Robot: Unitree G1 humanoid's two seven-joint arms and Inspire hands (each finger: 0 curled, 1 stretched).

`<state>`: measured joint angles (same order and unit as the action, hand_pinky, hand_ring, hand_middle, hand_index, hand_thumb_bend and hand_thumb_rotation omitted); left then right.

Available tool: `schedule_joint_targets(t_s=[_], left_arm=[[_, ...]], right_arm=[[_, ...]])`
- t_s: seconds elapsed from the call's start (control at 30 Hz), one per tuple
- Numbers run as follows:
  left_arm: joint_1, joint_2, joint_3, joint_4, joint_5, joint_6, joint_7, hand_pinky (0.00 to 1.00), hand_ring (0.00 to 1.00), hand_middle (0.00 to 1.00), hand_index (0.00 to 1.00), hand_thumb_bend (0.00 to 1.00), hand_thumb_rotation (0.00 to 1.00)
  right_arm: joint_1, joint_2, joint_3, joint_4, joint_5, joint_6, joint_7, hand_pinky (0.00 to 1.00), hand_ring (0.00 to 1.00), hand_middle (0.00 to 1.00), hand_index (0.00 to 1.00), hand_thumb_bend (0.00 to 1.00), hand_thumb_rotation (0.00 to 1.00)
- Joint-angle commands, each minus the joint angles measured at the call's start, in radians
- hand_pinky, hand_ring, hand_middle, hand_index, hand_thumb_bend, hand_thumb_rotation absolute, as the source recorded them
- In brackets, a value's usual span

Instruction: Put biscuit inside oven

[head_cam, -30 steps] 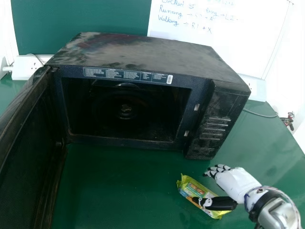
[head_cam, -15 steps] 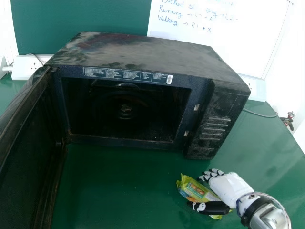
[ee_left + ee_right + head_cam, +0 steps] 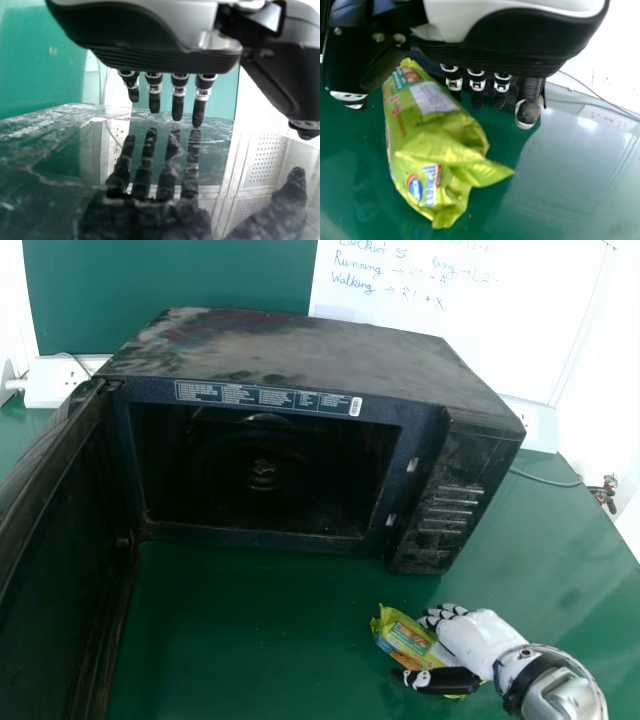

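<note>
The biscuit packet (image 3: 402, 636) lies on the green tabletop (image 3: 250, 625) at the lower right of the frame in the head view, in front of the oven (image 3: 290, 352) and outside it. It sits at a slant, its upper-left end uncovered and its lower-right part partly hidden by the right hand (image 3: 478, 642), which comes in from the lower right corner. The right hand's fingers are held wide, reaching past the packet's far side, while the thumb lies along its near side; the right wrist view shows the green wrapper between thumb and fingers, its crimped end free. Whether the thumb or fingers touch the wrapper, I cannot tell. The left hand (image 3: 150, 56), in the left wrist view, has its fingers wide and nearly straight above a glossy dark surface (image 3: 55, 160) that mirrors them. In the head view the oven fills the upper middle of the frame, its door (image 3: 55, 550) swung open along the left edge and a round fitting (image 3: 263, 470) visible inside the dark cavity. A whiteboard (image 3: 470, 330) with handwriting stands at the upper right, a white socket box (image 3: 52, 383) is at the upper left, and a thin cable (image 3: 545, 479) lies right of the oven
</note>
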<state>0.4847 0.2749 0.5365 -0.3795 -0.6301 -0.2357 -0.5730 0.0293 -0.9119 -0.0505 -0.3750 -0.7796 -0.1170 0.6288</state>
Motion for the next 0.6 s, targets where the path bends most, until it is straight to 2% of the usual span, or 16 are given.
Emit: schedule_joint_targets(t_s=[0.0,0.57], left_arm=[[0.011,-0.004,0.003,-0.004,0.003,-0.007,-0.002,1.0,1.0,1.0,1.0,1.0,1.0],[0.023,-0.012,0.003,-0.013,0.011,-0.016,0.01,1.0,1.0,1.0,1.0,1.0,1.0]], right_arm=[[-0.001,-0.011,0.01,0.013,-0.002,0.01,0.016,0.0,1.0,1.0,0.93,0.85,0.94],[0.014,0.008,0.039,0.072,-0.055,0.023,-0.063,0.0,1.0,1.0,0.93,0.83,0.93]])
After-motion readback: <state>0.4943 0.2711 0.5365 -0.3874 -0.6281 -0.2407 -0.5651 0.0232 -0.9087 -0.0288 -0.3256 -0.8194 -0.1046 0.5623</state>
